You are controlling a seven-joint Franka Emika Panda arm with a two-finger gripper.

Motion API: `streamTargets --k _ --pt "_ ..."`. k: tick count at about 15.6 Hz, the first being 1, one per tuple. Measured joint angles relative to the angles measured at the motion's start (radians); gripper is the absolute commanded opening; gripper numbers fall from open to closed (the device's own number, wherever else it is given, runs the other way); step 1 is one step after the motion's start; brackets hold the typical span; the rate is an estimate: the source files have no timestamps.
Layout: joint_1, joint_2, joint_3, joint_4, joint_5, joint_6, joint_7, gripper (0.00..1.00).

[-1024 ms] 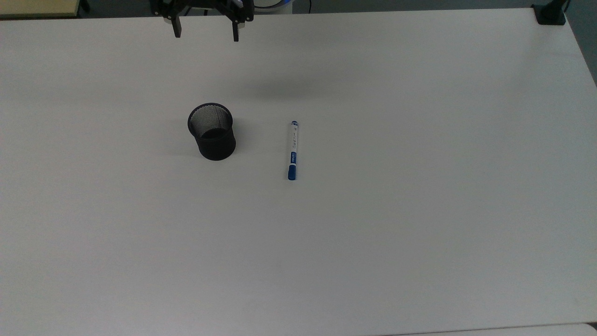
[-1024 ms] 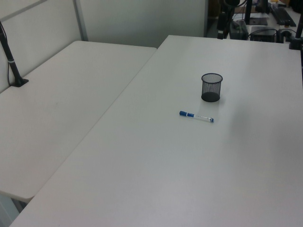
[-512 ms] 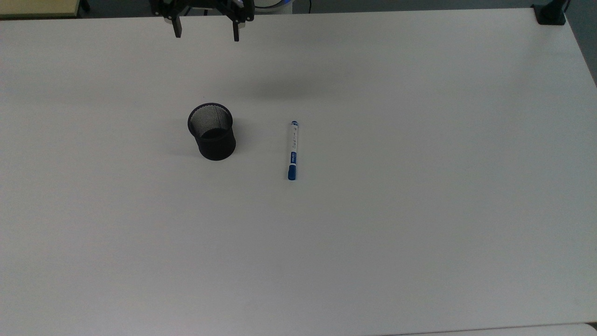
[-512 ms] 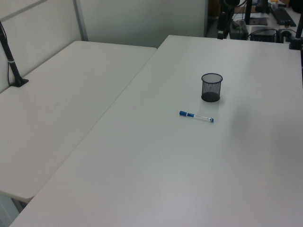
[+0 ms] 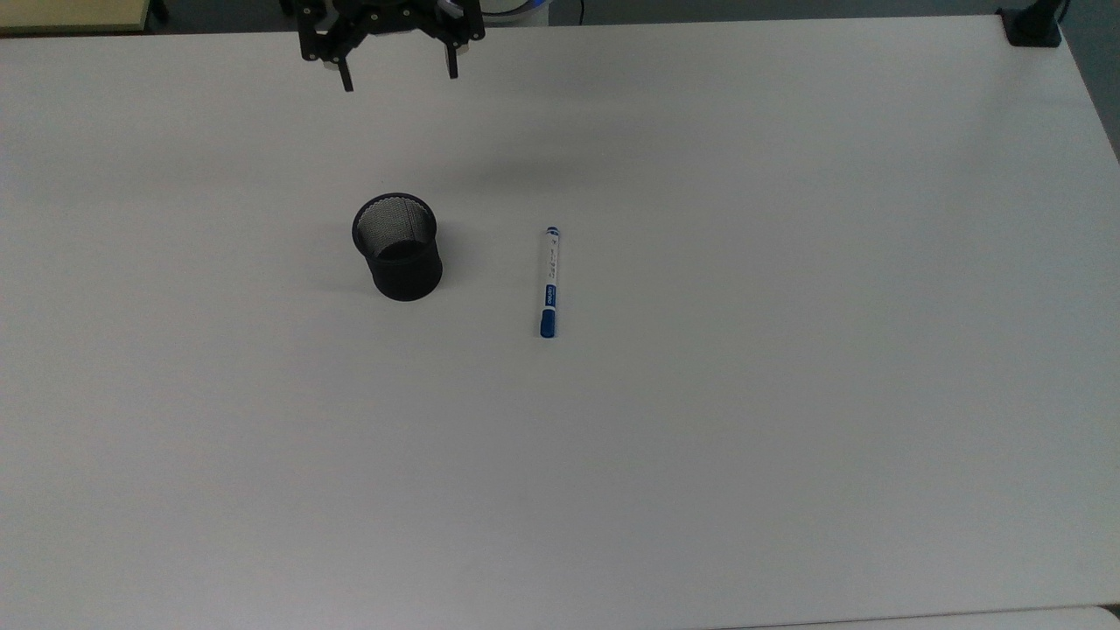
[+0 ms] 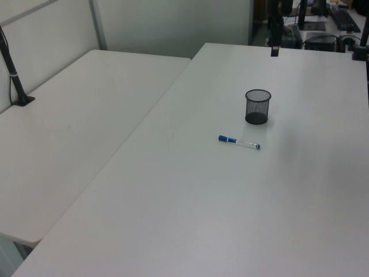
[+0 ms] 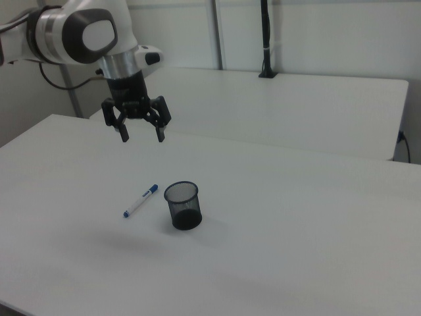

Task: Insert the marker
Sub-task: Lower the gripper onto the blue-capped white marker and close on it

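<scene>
The marker (image 5: 549,282) (image 6: 238,142) (image 7: 141,201), white with a blue cap, lies flat on the white table (image 5: 700,437). A black mesh cup (image 5: 396,247) (image 6: 257,106) (image 7: 182,205) stands upright to the marker's left in the top view. My gripper (image 5: 400,80) (image 7: 141,135) hangs open and empty high over the table's far edge in the top view, well away from both. One of its fingers (image 6: 275,49) shows at the upper edge of the left view.
A second white table (image 6: 75,127) adjoins on the left view's left, with a black clamped pole (image 6: 14,81) on it. A black clamp (image 5: 1032,26) sits at the top view's upper right table corner.
The gripper has come down a little and turned slightly, its fingers staying apart. Marker and cup have not moved.
</scene>
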Motion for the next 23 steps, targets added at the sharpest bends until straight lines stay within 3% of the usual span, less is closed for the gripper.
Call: streamTargets --k 3,10,17,23 --pt "0.049 0.053 0.014 -0.025 -0.002 0.005 0.013 1.00" --pt "0.146 0.248 0.016 -0.053 -0.004 0.233 0.299 1.00" --pt "0.152 0.370 0.016 -0.051 -0.004 0.424 0.476 0.70" --pt "0.154 0.419 0.029 -0.051 -0.004 0.513 0.562 0.58"
